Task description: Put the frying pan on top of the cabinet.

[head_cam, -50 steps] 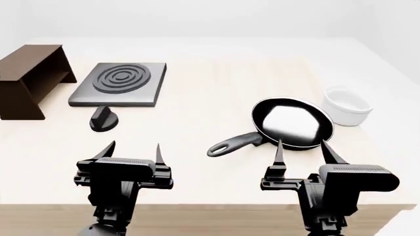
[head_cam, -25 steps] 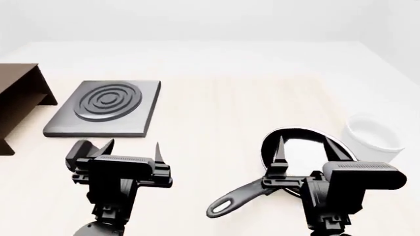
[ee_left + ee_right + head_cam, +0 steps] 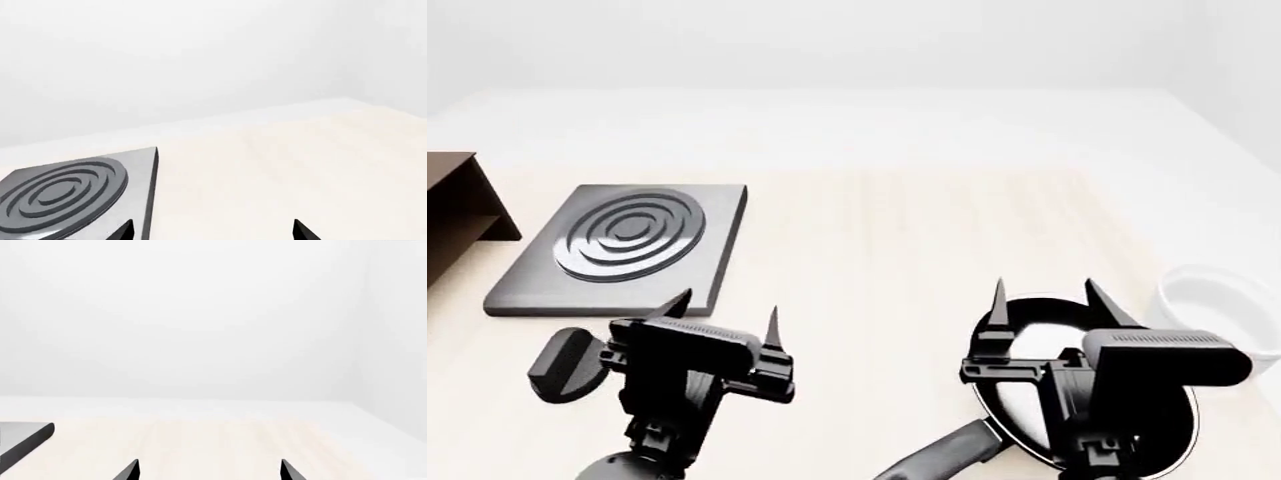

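Black right end effector gapes wide, empty, over round black frying pan on pale wooden bench; left end effector also wide, empty.

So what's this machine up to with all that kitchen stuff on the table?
It is a two-armed robot meant to put the frying pan on top of the cabinet, which sits at the far left edge of the head view. Nothing is held yet. The right tool hangs open in front of the pan, and the left tool is open near the hotplate. A white bowl stands to the right of the pan.
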You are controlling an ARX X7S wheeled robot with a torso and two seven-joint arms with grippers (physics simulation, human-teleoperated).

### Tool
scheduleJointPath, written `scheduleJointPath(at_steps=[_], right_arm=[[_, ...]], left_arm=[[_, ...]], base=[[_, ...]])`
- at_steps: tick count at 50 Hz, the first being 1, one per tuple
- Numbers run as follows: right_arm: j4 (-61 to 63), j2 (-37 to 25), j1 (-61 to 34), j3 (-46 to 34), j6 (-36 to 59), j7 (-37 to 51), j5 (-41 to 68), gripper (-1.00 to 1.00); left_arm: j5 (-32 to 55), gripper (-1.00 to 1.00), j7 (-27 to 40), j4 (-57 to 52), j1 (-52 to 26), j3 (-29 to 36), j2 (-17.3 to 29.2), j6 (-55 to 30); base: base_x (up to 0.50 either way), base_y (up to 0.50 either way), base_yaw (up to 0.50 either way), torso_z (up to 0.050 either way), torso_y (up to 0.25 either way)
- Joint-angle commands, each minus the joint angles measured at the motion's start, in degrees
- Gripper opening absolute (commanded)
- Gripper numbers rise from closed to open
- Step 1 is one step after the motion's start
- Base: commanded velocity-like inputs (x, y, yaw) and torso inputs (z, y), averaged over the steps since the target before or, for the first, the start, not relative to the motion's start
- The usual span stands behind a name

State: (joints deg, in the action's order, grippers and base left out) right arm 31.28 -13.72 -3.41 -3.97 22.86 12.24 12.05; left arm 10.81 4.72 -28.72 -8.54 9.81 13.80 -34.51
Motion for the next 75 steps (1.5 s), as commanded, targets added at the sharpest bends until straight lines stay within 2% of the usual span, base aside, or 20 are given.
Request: scheduleJointPath(at_steps=[1, 2, 3, 4, 9, 15, 20, 22, 26, 30, 34, 41, 58, 75], right_arm=[[-0.3, -0.6, -0.9, -0.4, 1.3, 1.0, -0.5, 1.00], [-0.5, -0.6, -1.1, -0.5, 1.4, 1.0, -0.6, 1.00], [-0.6, -0.6, -1.3, -0.6, 1.5, 1.1, -0.6, 1.00], [-0.6, -0.6, -1.5, -0.6, 1.7, 1.2, -0.6, 1.00], [-0.4, -0.8, -1.9, -0.8, 2.2, 1.3, -0.5, 1.00], [-1.7, -0.7, -1.6, -1.1, 1.2, 1.7, -0.9, 1.00], [-1.6, -0.8, -1.7, -1.1, 1.6, 1.8, -0.5, 1.00], [-1.5, -0.9, -1.7, -1.1, 1.6, 1.8, -0.4, 1.00], [-2.8, -0.9, -1.7, -1.6, 0.6, 1.8, -0.8, 1.00], [-2.8, -1.0, -1.8, -1.8, 0.7, 1.9, -0.8, 1.00], [-3.1, -1.1, -1.8, -1.8, 0.3, 2.0, -0.8, 1.00], [-3.2, -1.2, -2.1, -2.1, 0.4, 2.1, -0.7, 1.00], [-3.6, -1.5, -1.8, -2.7, -0.8, 2.5, -0.7, 1.00], [-4.3, -1.6, -1.5, -3.3, -1.8, 2.6, -0.3, 1.00]], left_arm=[[9.7, 1.00, -10.8, -11.8, -3.8, 8.0, 7.3, -21.2], [12.8, 1.00, -11.7, -13.5, -5.3, 7.4, 7.1, -27.5], [13.0, 1.00, -11.6, -13.7, -5.4, 7.3, 7.0, -27.8], [17.2, 1.00, -13.5, -15.8, -7.8, 6.0, 6.6, -34.1], [24.8, 1.00, -15.9, -19.1, -13.8, 4.2, 5.0, -47.9], [26.1, 1.00, -16.6, -19.4, -15.3, 6.4, 5.4, -49.3], [31.1, 1.00, -17.5, -19.6, -17.6, 3.1, 2.6, -55.0], [35.3, 1.00, -14.4, -18.0, -19.0, 1.9, 2.3, -55.4], [52.7, 1.00, -2.1, -12.4, -23.3, 0.6, 3.2, -55.3], [61.6, 1.00, 7.0, -7.1, -26.6, 2.0, 2.7, -55.2], [66.7, 1.00, 12.3, -4.7, -28.5, 4.8, 2.9, -54.6], [65.2, 1.00, 13.8, -1.7, -30.0, 10.8, 2.9, -53.2], [53.7, 1.00, 8.5, 7.5, -33.8, 25.2, 2.2, -47.6], [52.0, 1.00, 6.7, 9.3, -35.9, 30.6, 0.9, -45.9]], base=[[0.00, 0.00, 0.00, 0.000, 0.000], [0.00, 0.00, 0.00, 0.000, 0.000], [0.00, 0.00, 0.00, 0.000, 0.000], [0.00, 0.00, 0.00, 0.000, 0.000], [0.00, 0.00, 0.00, 0.000, 0.000], [0.00, 0.00, 0.00, 0.000, 0.000], [0.00, 0.00, 0.00, 0.000, 0.000], [0.00, 0.00, 0.00, 0.000, 0.000], [0.00, 0.00, 0.00, 0.000, 0.000], [0.00, 0.00, 0.00, 0.000, 0.000], [0.00, 0.00, 0.00, 0.000, 0.000], [0.00, 0.00, 0.00, 0.000, 0.000], [0.00, 0.00, 0.00, 0.000, 0.000], [0.00, 0.00, 0.00, 0.000, 0.000]])
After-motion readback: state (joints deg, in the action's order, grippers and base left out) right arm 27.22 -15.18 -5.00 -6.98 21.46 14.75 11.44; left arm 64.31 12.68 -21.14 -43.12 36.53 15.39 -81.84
